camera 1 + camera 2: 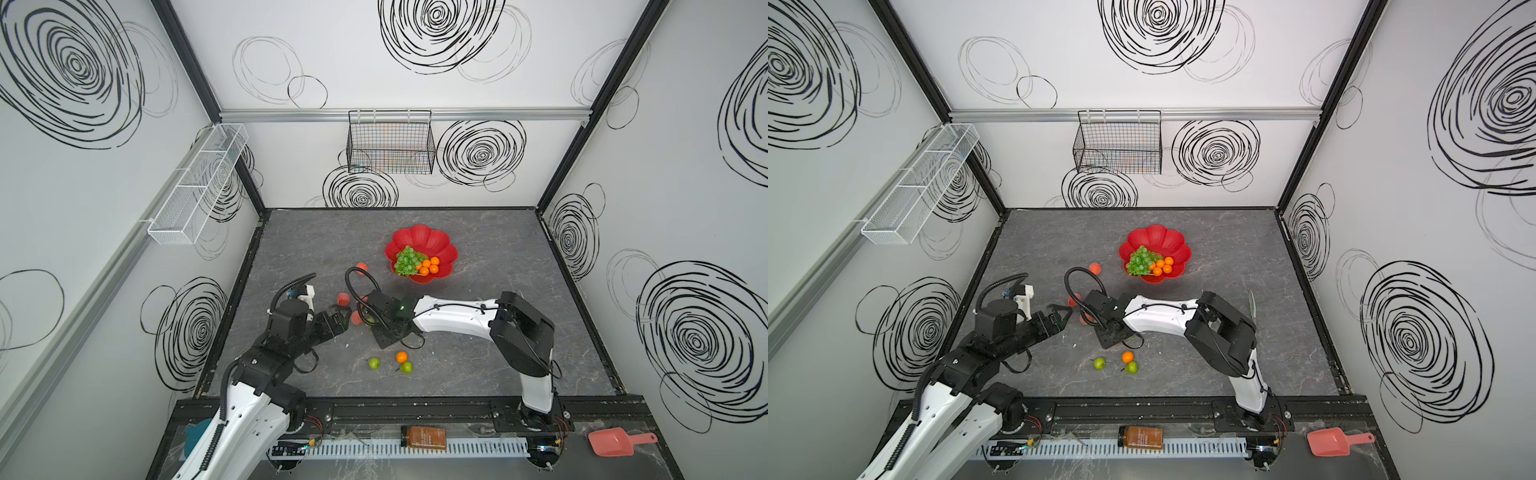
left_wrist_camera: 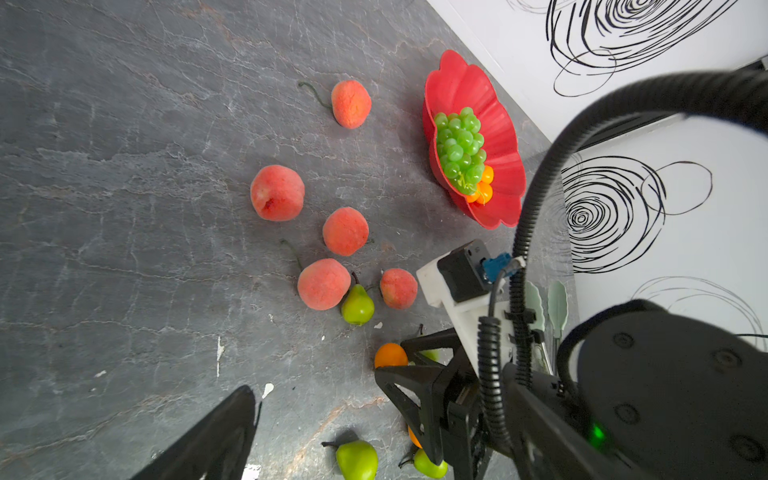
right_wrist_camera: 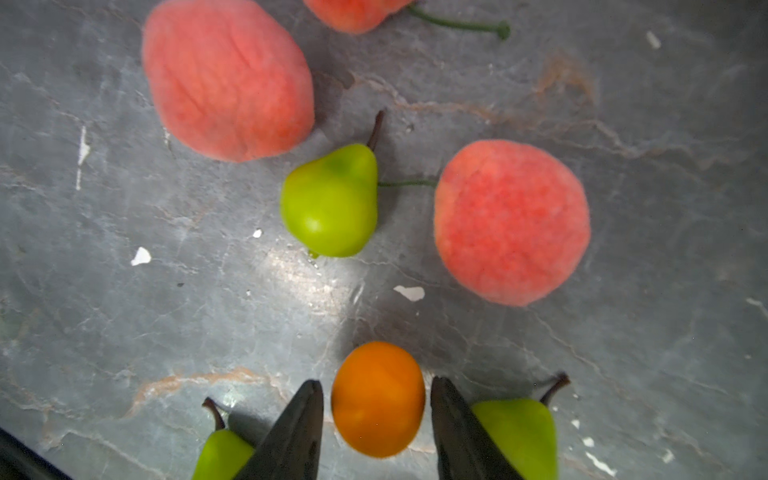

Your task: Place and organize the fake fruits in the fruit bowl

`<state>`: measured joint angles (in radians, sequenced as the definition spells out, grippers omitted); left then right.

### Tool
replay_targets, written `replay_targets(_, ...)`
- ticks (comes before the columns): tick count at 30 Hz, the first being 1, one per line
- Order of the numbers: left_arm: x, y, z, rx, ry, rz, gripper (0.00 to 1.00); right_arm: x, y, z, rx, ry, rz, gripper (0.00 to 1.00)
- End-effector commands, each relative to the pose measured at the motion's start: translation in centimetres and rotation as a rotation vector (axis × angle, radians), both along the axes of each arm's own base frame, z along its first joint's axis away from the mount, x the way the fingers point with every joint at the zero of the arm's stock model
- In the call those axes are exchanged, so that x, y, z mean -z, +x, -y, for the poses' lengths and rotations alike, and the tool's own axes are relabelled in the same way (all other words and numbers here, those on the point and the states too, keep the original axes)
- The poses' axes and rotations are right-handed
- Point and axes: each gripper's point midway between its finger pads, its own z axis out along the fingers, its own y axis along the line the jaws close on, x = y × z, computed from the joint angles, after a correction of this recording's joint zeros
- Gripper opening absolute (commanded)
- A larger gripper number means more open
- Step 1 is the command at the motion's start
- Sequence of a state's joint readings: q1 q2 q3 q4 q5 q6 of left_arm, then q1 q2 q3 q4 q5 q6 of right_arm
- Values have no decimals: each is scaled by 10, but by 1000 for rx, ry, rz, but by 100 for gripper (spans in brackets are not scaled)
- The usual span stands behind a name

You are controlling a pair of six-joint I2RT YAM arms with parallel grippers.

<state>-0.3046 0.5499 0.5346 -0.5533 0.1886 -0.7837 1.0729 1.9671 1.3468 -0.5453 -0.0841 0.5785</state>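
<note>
We find the fruit bowl (image 1: 419,235) toward the back middle of the table (image 1: 498,332). In it lie the bunch of green grapes (image 1: 406,261) and four small oranges (image 1: 430,266), packed side by side toward its near side. The other fruits lie on the table outside the bowl.

The right claw (image 3: 376,381) reaches across the middle and sits low over the table, its jaws narrowed to either side of a loose orange (image 3: 378,399). In the right wrist view a thin strip of table shows between that orange and each finger. We therefore read the claw as released, bracketing the fruit without clenching it. A green pear (image 3: 519,432) lies just behind one finger. Beyond the orange, a second green pear (image 3: 330,203) lies just beside two of the five peaches (image 2: 345,231) scattered between the claws and the bowl.

The left claw (image 1: 1066,319) hovers at the left edge of that cluster, jaws spread wide and grasping nothing.

Toward the front of the table, in both top views, a further orange (image 1: 401,356) lies between two front pears (image 1: 406,367), right against one of them.
</note>
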Motion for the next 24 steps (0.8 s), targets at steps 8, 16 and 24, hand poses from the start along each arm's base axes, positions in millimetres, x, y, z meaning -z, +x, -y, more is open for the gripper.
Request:
replay_targets(8, -3, 5, 1, 1, -13, 20, 96, 12, 10, 5, 17, -17, -1, 45)
replay_targets(16, -3, 6, 1, 3, -12, 22, 96, 15, 9, 4, 13, -18, -8, 43)
replay_targets(24, -7, 9, 1, 10, -3, 36, 96, 2, 11, 2, 20, 13, 12, 41)
